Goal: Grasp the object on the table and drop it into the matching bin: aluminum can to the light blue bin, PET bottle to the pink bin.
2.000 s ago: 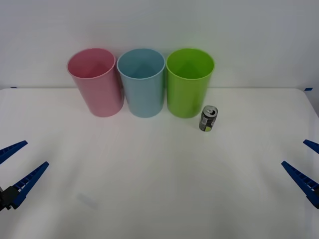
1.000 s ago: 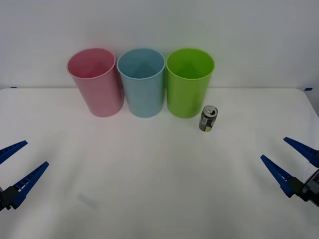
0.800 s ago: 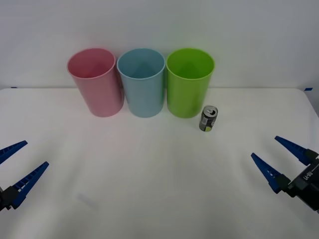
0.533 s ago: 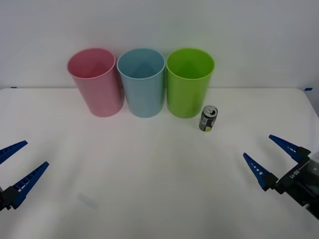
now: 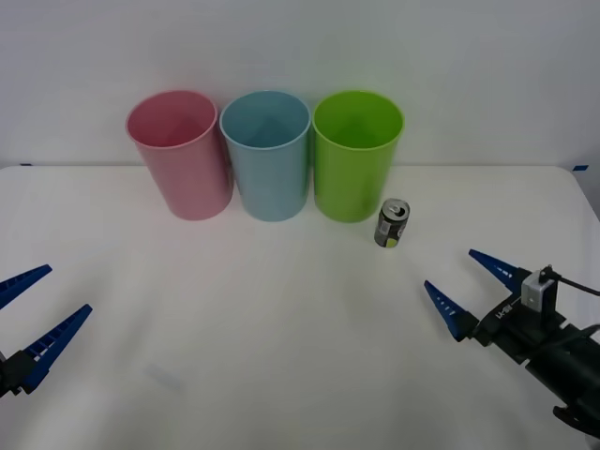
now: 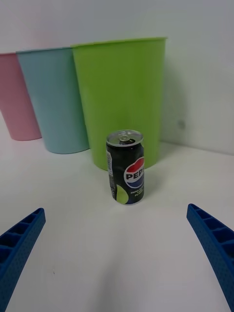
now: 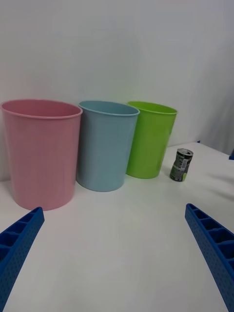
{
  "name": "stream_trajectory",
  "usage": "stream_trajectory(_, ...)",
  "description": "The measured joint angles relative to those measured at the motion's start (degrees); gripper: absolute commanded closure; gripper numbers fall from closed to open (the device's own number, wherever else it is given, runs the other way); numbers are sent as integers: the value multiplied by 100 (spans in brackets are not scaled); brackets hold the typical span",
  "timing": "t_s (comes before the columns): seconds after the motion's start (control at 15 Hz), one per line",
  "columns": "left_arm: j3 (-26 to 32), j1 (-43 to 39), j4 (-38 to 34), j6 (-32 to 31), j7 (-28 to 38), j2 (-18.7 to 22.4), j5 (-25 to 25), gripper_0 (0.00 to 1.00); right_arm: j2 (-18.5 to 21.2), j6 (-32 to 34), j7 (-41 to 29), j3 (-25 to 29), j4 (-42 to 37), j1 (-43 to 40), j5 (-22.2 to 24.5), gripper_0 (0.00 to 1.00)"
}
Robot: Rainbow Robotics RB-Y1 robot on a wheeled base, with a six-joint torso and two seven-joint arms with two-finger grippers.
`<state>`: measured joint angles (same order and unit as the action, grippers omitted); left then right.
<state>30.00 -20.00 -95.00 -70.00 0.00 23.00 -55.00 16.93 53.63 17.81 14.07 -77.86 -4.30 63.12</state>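
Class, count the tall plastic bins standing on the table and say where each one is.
3, in a row at the table's far edge: the pink bin on the robot's left, the light blue bin in the middle, the green bin on the right. None looks hidden.

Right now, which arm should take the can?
Right. The right gripper is open and near the aluminum can, which sits centred between its fingers in the right wrist view. The left gripper sits at the table's far left edge, nearer than the bins.
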Motion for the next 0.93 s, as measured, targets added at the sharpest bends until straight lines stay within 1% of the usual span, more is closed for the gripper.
stream_trajectory(0.27,0,0,0,0,0,0,0,0,-193,-156,93,-21,524,450,156,0)
stream_trajectory(0.53,0,0,0,0,0,0,0,0,-215,-522,152,-271,862,761,153,0)
stream_trajectory(0.8,0,0,0,0,0,0,0,0,-226,-988,196,-581,1093,1039,55,0)
stream_trajectory(0.93,0,0,0,0,0,0,0,0,-326,-1092,242,-607,1365,1303,50,0)
